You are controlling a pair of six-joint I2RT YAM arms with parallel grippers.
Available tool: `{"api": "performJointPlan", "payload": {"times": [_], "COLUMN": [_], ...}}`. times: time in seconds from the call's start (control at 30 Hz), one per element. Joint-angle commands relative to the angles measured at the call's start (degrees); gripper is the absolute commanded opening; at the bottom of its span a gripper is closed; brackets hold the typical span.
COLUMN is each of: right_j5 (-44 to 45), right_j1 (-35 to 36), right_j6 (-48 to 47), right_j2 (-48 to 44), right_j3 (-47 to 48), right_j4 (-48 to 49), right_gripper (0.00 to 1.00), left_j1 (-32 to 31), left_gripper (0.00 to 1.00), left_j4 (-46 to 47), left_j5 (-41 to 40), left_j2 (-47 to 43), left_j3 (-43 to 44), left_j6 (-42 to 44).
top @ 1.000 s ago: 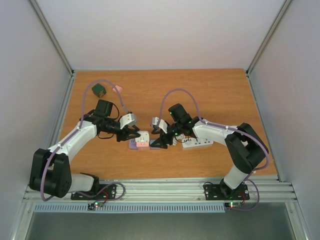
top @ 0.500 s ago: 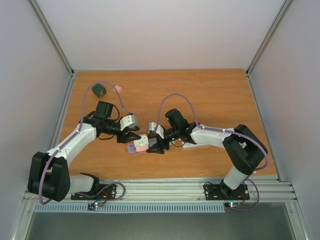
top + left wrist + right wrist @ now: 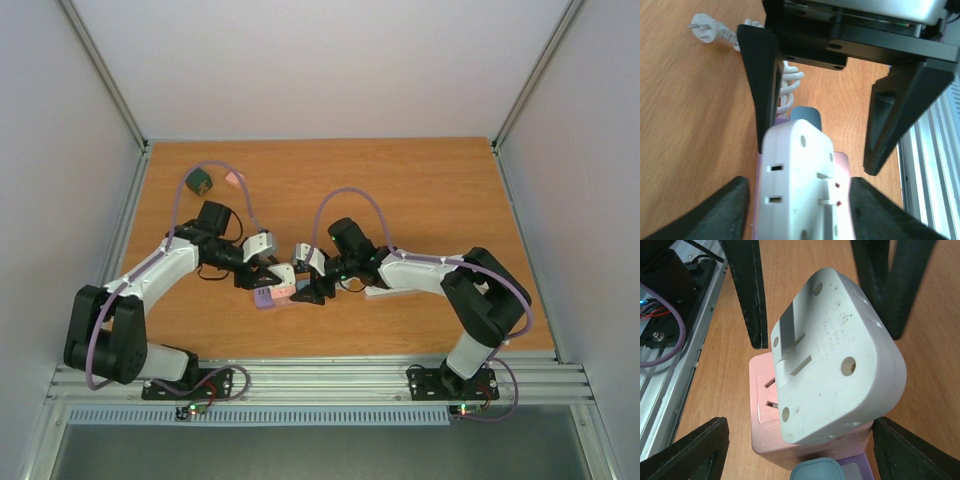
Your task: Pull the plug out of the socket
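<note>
**Top view.** The left pincer (image 3: 268, 276) and the right pincer (image 3: 312, 288) meet nose to nose near the middle of the tabletop (image 3: 430, 190). Between them lies the pink socket (image 3: 272, 296), with the white plug (image 3: 285, 277) on top of it. From this height it cannot be told whether the two parts have come apart.

**Left wrist view.** The left pincer's fingers stand wide apart, one on each side of the plug, and no firm contact is visible. The right pincer reaches in from the opposite end, also spread. One of its fingers is close against the plug's corner. A white coiled cable (image 3: 785, 80) lies on the tabletop beyond.

**Right wrist view.** The plug sits tilted on the socket's face. Its pins are hidden, so it appears to be still at least partly seated. The right pincer's fingers flank the socket with clear gaps and hold nothing.

**Status.** Both pincers are positioned at the work, but neither has closed. By this evidence, gripping the plug, bracing the socket and pulling the two apart all remain to be done.
</note>
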Motion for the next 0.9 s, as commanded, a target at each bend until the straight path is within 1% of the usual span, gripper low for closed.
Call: {"api": "performJointPlan", "payload": {"times": [0.0, 0.13, 0.27, 0.33, 0.4, 0.43, 0.47, 0.53, 0.57, 0.6, 0.67, 0.77, 0.83, 0.87], "right_j5": [0.63, 1.34, 1.46, 1.61, 1.71, 1.78, 1.8, 1.89, 1.89, 1.89, 1.85, 1.8, 1.82, 1.93], "right_j1": [0.74, 0.68, 0.75, 0.75, 0.73, 0.72, 0.74, 0.74, 0.74, 0.67, 0.69, 0.73, 0.72, 0.74], "right_j6": [0.09, 0.59, 0.93, 1.24, 1.33, 1.34, 1.42, 1.35, 1.2, 1.1, 1.01, 0.99, 0.99, 1.06], "right_j2": [1.39, 1.86, 2.34, 2.4, 2.54, 2.66, 2.64, 2.58, 2.47, 2.39, 2.29, 2.03, 1.93, 1.93], "right_j3": [-0.13, 0.05, 0.48, 0.62, 0.74, 0.68, 0.59, 0.45, 0.28, 0.19, -0.06, -0.44, -0.54, -0.55], "right_j4": [1.88, 2.09, 1.8, 1.88, 1.95, 2.15, 2.33, 2.56, 2.59, 2.65, 2.76, 3.05, 3.2, 3.25], "right_gripper": [0.79, 0.79, 0.78, 0.78, 0.78, 0.77, 0.77, 0.77, 0.77, 0.77, 0.76, 0.76, 0.76, 0.76], "left_j1": [-0.85, -1.55, -1.63, -1.81, -2.09, -2.31, -2.35, -2.38, -2.35, -2.4, -2.38, -2.35, -2.42, -2.4], "left_gripper": [0.45, 0.37, 0.27, 0.26, 0.26, 0.3, 0.39, 0.65, 0.72, 0.77, 0.82, 0.87, 0.87, 0.86], "left_j4": [-0.66, 4.92, 7.11, 6.95, 6.54, 6.7, 7.15, 9.02, 10.23, 11.12, 11.81, 10.64, 7.95, 6.02], "left_j5": [0.61, -2.9, -4.37, -4.87, -5.61, -5.94, -6.18, -6.58, -6.79, -6.88, -6.51, -5.62, -5.55, -5.21], "left_j2": [-2.94, -7.52, -10.04, -10.68, -10.8, -10.8, -10.69, -10.43, -10.31, -9.81, -8.51, -5.38, -2.93, -1.68], "left_j3": [-0.22, -2.87, -3.87, -4.21, -4.64, -4.82, -4.89, -5.11, -5.16, -4.93, -4.35, -2.69, -1.19, -0.27], "left_j6": [2.94, -0.03, -1.09, -0.5, 0.27, 0.47, 0.19, -2.76, -3.98, -5.55, -7.53, -8.3, -7.87, -7.28]}}
